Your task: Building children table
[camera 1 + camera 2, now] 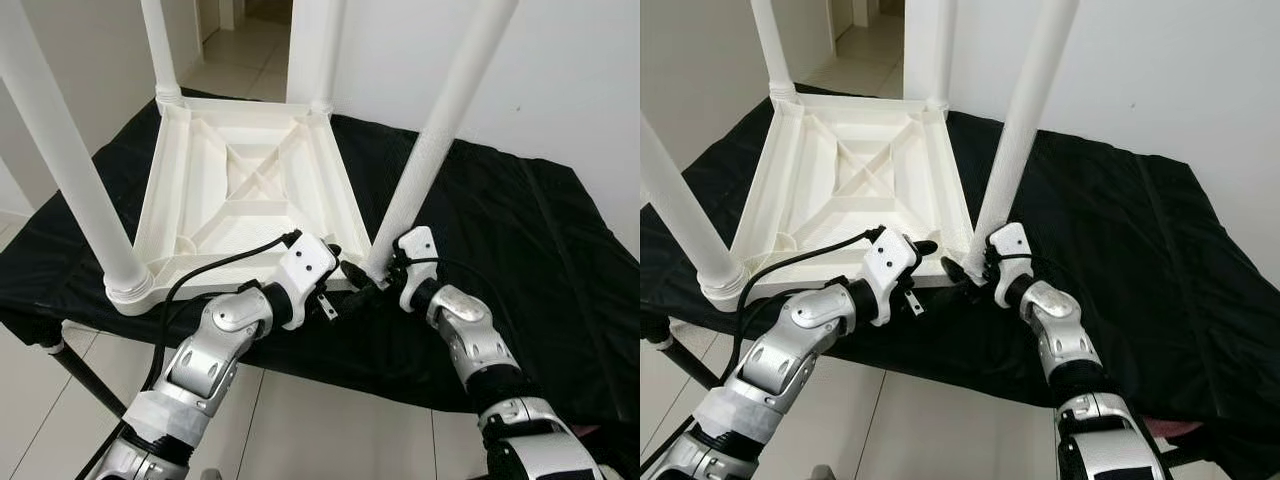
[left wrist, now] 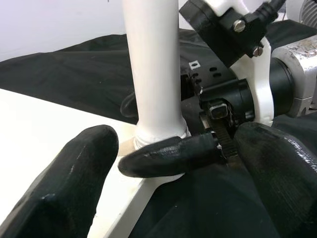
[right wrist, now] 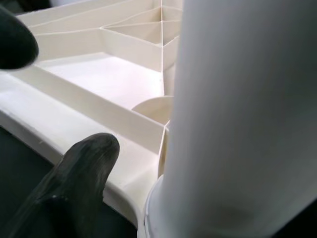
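Surface: black cloth (image 1: 520,240) draped over a low stand, pale tiled floor (image 1: 330,420) beneath, white wall (image 1: 560,70) behind.
Table top: white plastic table top (image 1: 240,190) lies upside down on the cloth, ribbed underside facing up.
Legs: four white legs stand upright in the corner sockets: near-left leg (image 1: 70,160), far-left leg (image 1: 160,50), far-right leg (image 1: 315,50), near-right leg (image 1: 440,130).
Left gripper: left gripper (image 1: 352,277) is at the near edge of the table top, just left of the near-right leg's base; its fingers (image 2: 69,183) are spread apart, holding nothing.
Right gripper: right gripper (image 1: 975,268) is at the foot of the near-right leg; one finger (image 2: 173,154) lies across the leg's base collar, the leg sits between its fingers, firm grip cannot be told.
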`<state>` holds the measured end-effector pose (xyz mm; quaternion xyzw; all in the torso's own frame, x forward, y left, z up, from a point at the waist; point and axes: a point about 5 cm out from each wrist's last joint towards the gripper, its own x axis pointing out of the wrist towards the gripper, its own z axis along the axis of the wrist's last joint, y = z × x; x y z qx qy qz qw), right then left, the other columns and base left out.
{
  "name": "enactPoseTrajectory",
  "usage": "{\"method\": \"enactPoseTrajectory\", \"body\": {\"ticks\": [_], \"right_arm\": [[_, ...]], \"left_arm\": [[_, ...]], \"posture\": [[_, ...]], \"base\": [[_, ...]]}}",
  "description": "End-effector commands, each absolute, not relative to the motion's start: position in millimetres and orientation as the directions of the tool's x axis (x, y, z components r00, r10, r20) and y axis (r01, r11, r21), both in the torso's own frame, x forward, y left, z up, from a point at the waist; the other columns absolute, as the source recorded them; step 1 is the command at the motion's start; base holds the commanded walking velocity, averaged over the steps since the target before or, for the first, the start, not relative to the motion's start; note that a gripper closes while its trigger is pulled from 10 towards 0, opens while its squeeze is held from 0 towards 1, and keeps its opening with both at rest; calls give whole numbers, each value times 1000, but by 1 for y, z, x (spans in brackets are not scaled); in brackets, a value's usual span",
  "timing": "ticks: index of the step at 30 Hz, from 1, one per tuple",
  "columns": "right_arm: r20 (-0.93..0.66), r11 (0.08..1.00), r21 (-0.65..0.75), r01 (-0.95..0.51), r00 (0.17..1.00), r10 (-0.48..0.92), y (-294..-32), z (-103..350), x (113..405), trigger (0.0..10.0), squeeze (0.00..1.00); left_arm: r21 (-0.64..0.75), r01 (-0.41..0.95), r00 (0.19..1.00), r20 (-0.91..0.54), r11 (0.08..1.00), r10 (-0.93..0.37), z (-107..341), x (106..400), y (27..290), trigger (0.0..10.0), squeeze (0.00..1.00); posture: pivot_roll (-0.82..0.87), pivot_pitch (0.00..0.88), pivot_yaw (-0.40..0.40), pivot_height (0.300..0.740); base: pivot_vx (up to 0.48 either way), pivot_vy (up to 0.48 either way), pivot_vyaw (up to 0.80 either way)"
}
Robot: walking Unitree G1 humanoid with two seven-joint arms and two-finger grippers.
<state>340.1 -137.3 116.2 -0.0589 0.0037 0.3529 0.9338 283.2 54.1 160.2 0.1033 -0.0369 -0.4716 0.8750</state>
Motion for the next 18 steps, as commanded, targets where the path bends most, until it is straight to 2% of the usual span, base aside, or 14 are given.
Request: {"method": "enactPoseTrajectory", "body": {"ticks": [1, 6, 7, 8, 18], "right_arm": [[-85, 710, -99, -697, 717, 692, -130, 111, 342, 10000, 0], [-121, 691, -98, -716, 698, 706, -124, 105, 344, 10000, 0], [-140, 687, -96, -720, 693, 707, -123, 102, 343, 4000, 0], [-159, 685, -86, -723, 689, 707, -124, 97, 343, 0, 0], [-193, 696, -52, -716, 691, 696, -135, 86, 337, 0, 0]], "left_arm": [[219, 827, 538, -41, 518, -842, 160, 282, 52, 10000, 0], [221, 825, 541, -39, 520, -840, 161, 282, 52, 10000, 0], [223, 823, 543, -38, 522, -839, 161, 282, 52, 10000, 0], [224, 821, 546, -37, 525, -837, 161, 282, 53, 10000, 0], [223, 819, 548, -32, 529, -836, 161, 283, 52, 10000, 0]], "posture": [[-7, 0, -81, 740], [2, 0, -84, 740], [6, 0, -87, 740], [8, 0, -91, 740], [1, 0, -89, 740]], "base": [[0, 0, 0], [0, 0, 0], [0, 0, 0], [0, 0, 0], [0, 0, 0]]}}
